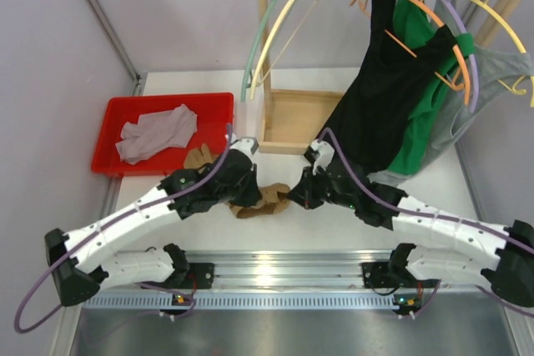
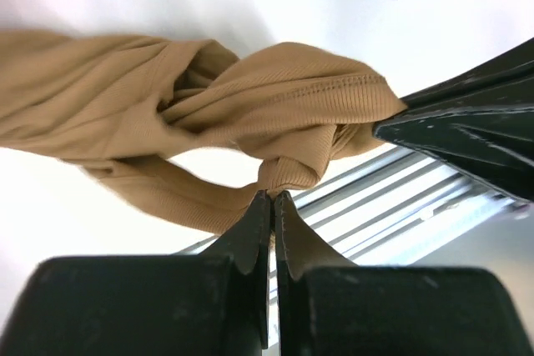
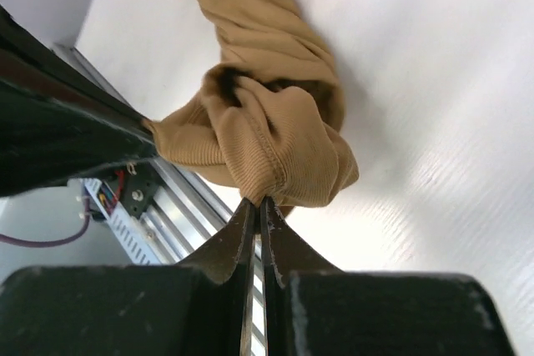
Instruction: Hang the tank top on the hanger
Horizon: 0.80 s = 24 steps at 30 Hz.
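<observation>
The tan tank top (image 1: 260, 200) hangs bunched and twisted above the white table between my two grippers, with another fold of it (image 1: 198, 156) showing behind the left arm. My left gripper (image 2: 273, 196) is shut on a rolled edge of the tank top (image 2: 275, 106). My right gripper (image 3: 257, 200) is shut on a hemmed fold of the same top (image 3: 275, 139), a short way from the left one. In the top view the left gripper (image 1: 247, 193) and right gripper (image 1: 294, 198) face each other across the bundle. The cream hanger (image 1: 286, 10) hangs on the wooden rail at the back.
A pale green hanger (image 1: 254, 47) hangs beside the cream one. A red tray (image 1: 125, 110) holds a grey-lilac garment (image 1: 157, 132). The rack's wooden base box (image 1: 296, 118) stands behind. Black (image 1: 384, 97), green (image 1: 425, 114) and grey tops hang at right. A metal rail (image 1: 275, 273) runs along the near edge.
</observation>
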### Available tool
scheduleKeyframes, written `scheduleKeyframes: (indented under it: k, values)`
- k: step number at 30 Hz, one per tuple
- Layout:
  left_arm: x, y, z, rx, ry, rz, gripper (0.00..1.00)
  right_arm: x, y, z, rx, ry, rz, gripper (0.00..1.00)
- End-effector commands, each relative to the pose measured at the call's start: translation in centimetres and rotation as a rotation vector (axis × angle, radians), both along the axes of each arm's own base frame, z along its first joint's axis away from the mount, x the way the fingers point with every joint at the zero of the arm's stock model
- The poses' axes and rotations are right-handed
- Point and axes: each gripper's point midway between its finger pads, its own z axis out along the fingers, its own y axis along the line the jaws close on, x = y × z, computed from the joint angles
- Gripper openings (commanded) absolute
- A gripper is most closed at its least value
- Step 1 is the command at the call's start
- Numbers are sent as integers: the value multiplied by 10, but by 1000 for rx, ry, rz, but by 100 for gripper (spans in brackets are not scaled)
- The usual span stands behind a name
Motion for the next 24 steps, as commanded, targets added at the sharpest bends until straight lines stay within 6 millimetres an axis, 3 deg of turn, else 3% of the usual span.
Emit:
scheduleKeyframes:
  k: [1, 4, 9, 11, 12, 20, 21, 23, 24]
  values:
    - [14, 15, 74, -89, -153, 99, 0, 13, -21, 57, 34, -130, -44, 0]
    - [24, 26, 115, -134, -242, 161, 0, 19, -41, 89, 71, -181, -79, 0]
    - [29, 35, 156, -156, -324, 178, 0, 26, -66, 147, 148, -262, -108, 0]
    - [29, 35, 174, -185, -354, 167, 0, 25, -72, 159, 149, -278, -115, 0]
    - [30, 36, 180, -190, -367, 167, 0, 27, -76, 176, 163, -308, -123, 0]
    - [30, 48, 260, -317, -543, 160, 0, 34, -96, 249, 197, -447, -175, 0]
    - [30, 50, 270, -331, -563, 163, 0, 33, -98, 269, 222, -478, -180, 0]
    - [30, 55, 293, -363, -613, 168, 0, 36, -99, 280, 218, -498, -188, 0]
    - [31, 55, 299, -365, -627, 167, 0, 34, -103, 301, 244, -532, -198, 0]
